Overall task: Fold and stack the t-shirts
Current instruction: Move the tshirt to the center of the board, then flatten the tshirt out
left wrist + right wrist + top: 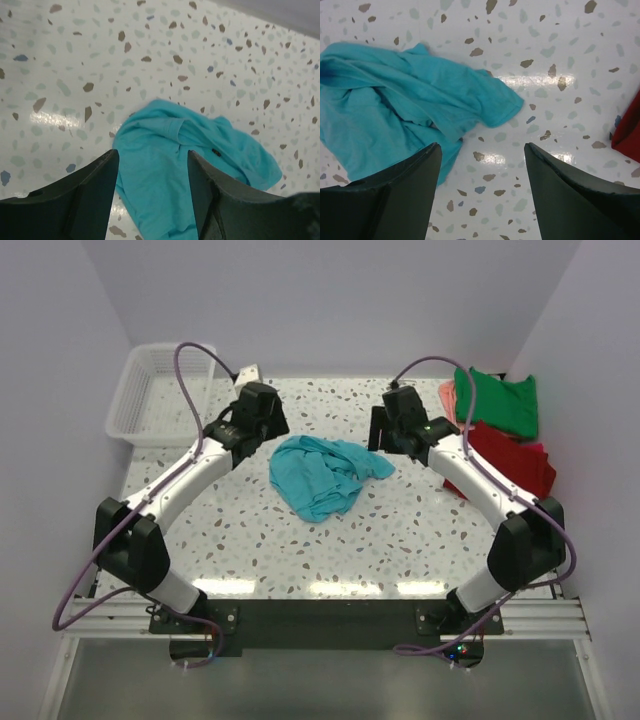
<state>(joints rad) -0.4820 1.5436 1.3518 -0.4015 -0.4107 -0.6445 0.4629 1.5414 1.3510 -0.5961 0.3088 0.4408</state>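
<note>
Turquoise t-shirt (325, 475) lies crumpled in a loose heap at approx the middle of the table (300, 560), a bit toward the far edge. It is not spread and has no fold in it yet, and one hemmed edge pokes out toward the right edge. Nothing holds it. Left gripper (262, 420) hovers just beside the heap's far-left side, fingers apart w/ nothing btw them; in its wrist view the cloth shows below the gap, not pinched. Right gripper (395, 425) hangs just beside the far-right side, jaws wide and empty, mostly over bare tabletop w/ the shirt's edge off to one side. The other shirts sit at the far right corner in a rough overlapping pile: green t-shirt (505, 400) toward the back, red t-shirt (510, 460) nearer, salmon-pink t-shirt (448, 398) peeking out beside the green. White basket (150, 390) is at the far left corner, well apart from the work. Step in hand, imo: the very start, i.e. getting the turquoise one flat, w/ both arms poised to grasp. Next move prob calls for each gripper to come down on a separate edge (shoulders or hem corners), pinch one layer only, then pull apart to open the cloth before any fold. The layers are bunched, so it's hard to tell which edge is which.
</note>
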